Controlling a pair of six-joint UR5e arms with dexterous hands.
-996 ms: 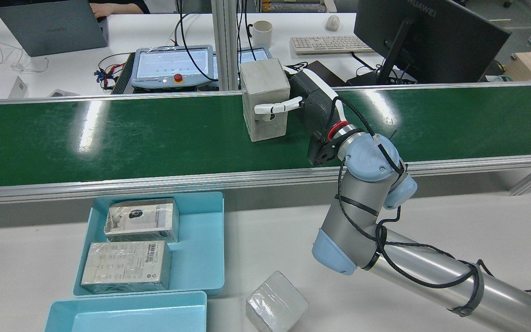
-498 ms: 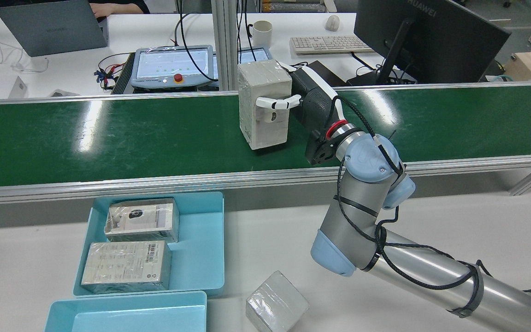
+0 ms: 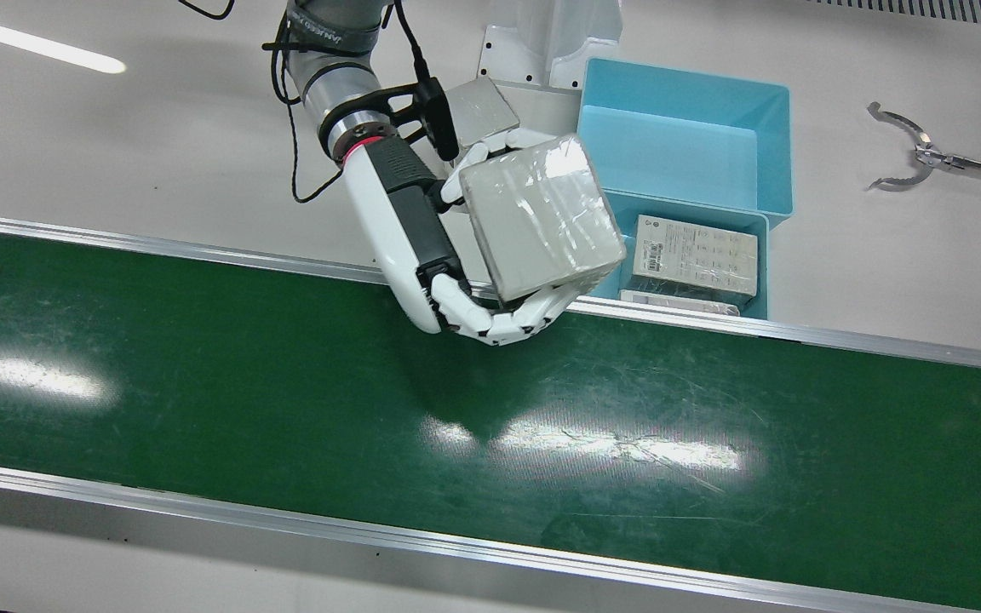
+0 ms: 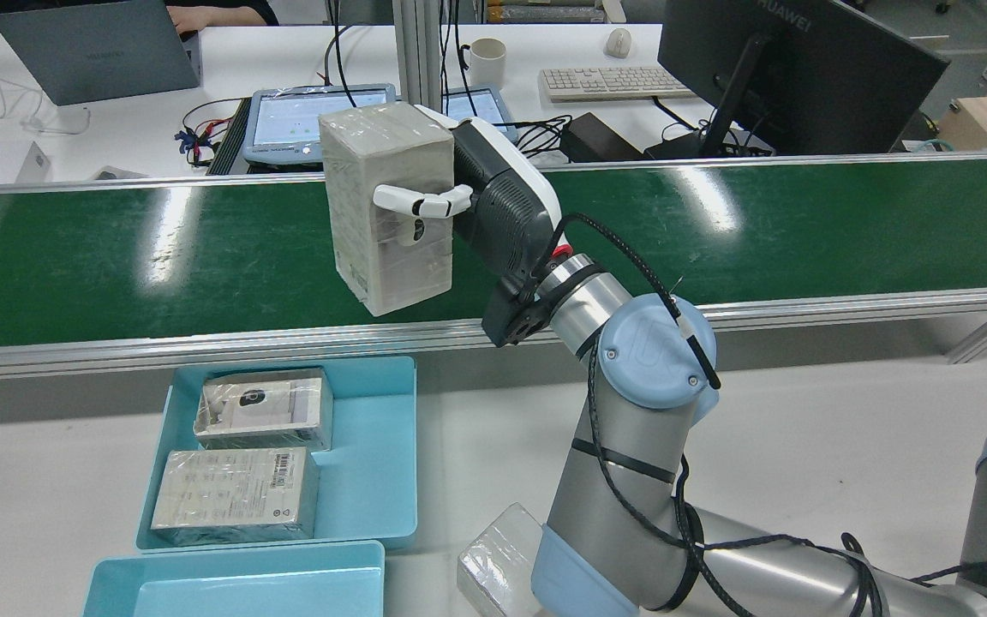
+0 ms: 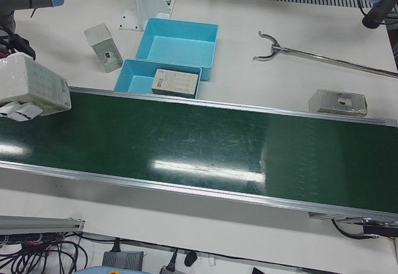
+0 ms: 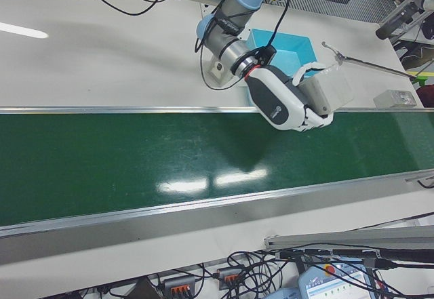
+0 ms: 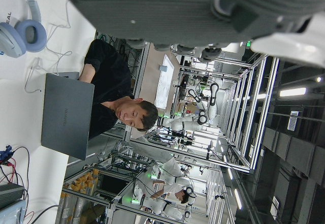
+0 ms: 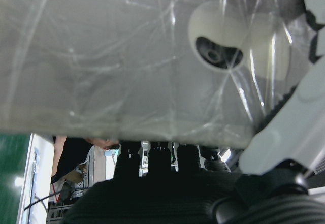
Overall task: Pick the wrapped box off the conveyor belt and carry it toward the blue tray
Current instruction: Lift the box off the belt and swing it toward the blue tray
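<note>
Carrying the wrapped box [image 4: 386,210] clear of the conveyor belt [image 4: 716,231], now raised well above the green surface and drawn toward the belt's near rail, where half a second ago it hung low over mid-belt; lift judged done, transfer toward the blue tray [image 4: 373,480] under way. Clamped in the right hand [image 4: 459,201], fingers [image 3: 499,319] curled round the far face and thumb across the near one, wrist angled up and leftward in the rear view. Left hand's state: open, empty and still.
</note>
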